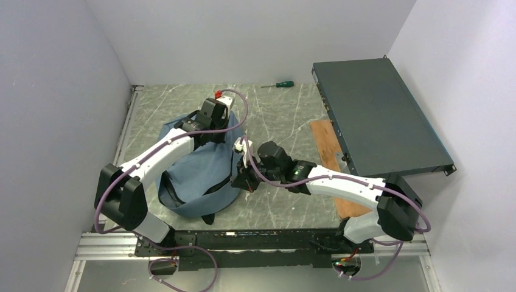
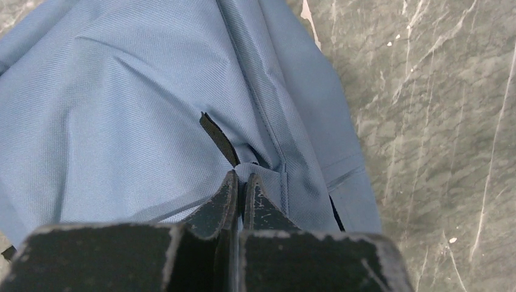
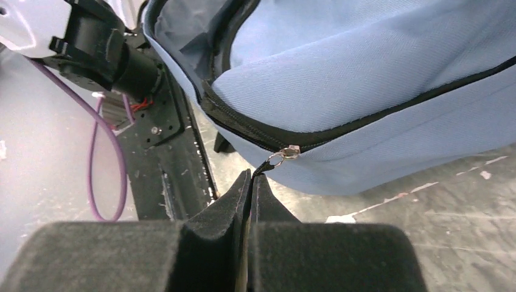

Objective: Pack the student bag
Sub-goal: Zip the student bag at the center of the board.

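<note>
Marble table (image 1: 286,115): one student bag (image 1: 195,176); left gripper (image 2: 242,179), right gripper (image 3: 251,176) pinching it

Showing off a white-and-black build.
Wearing white shells on the left arm (image 1: 159,152) and right arm (image 1: 347,182) between black joints, trailing purple cables (image 3: 91,164), bearing a red connector (image 1: 217,93), ending in the left gripper (image 2: 241,176) with chipped black fingers (image 2: 219,207) and the right gripper (image 3: 252,176) in matte black.
</note>
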